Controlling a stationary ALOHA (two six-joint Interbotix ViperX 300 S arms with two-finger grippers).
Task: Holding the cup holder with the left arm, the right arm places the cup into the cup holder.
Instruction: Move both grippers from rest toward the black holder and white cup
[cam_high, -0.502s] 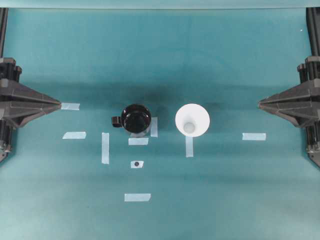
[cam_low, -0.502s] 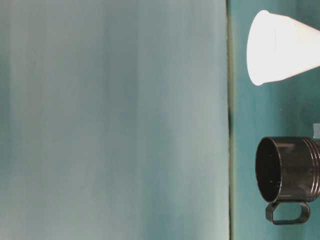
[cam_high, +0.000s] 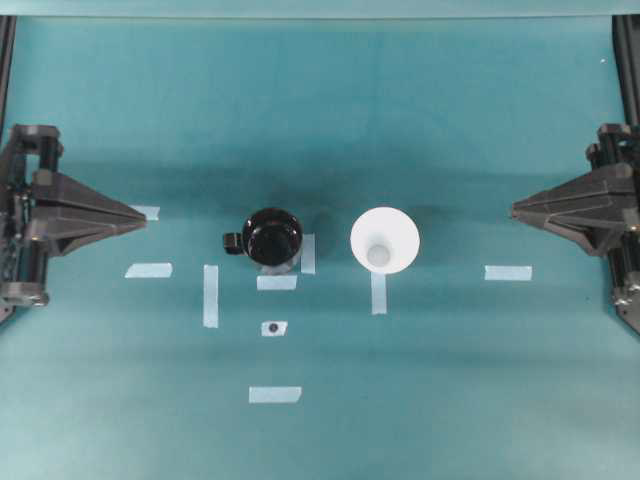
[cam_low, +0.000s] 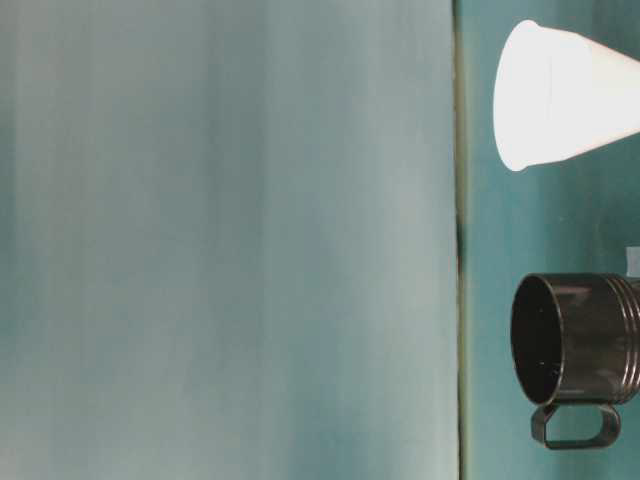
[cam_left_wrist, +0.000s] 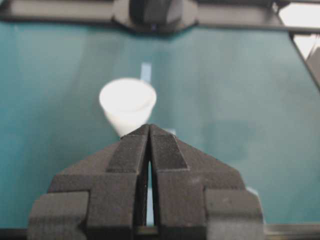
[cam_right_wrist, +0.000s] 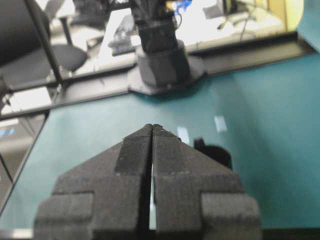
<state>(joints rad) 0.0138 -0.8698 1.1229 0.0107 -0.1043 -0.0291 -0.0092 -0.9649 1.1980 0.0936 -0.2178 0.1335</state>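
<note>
Teal cloth (cam_high: 450, 120) covers the table, seen from overhead, with strips of pale tape (cam_high: 148, 270) marking spots on it. Near the middle stands the cup holder (cam_high: 272, 237), glossy black and upright, mouth open upward, its stubby handle pointing toward the left arm's side. Just to its right, apart from it, stands the cup (cam_high: 385, 240), white and conical, resting on its small base with the wide rim up. The left gripper (cam_high: 140, 218) sits at the left edge, fingers pressed together to a point and holding nothing, well apart from the holder. The right gripper (cam_high: 517, 209) mirrors it at the right edge, also closed and empty, well apart from the cup. Neither object has been touched, so the task looks to be at its very start. To do the first step well, the left gripper would likely need to open before approaching, then clamp the holder's wall or handle; which offers the firmer hold is hard to judge from these views. It should avoid blocking the mouth, where the cup must enter.
</note>
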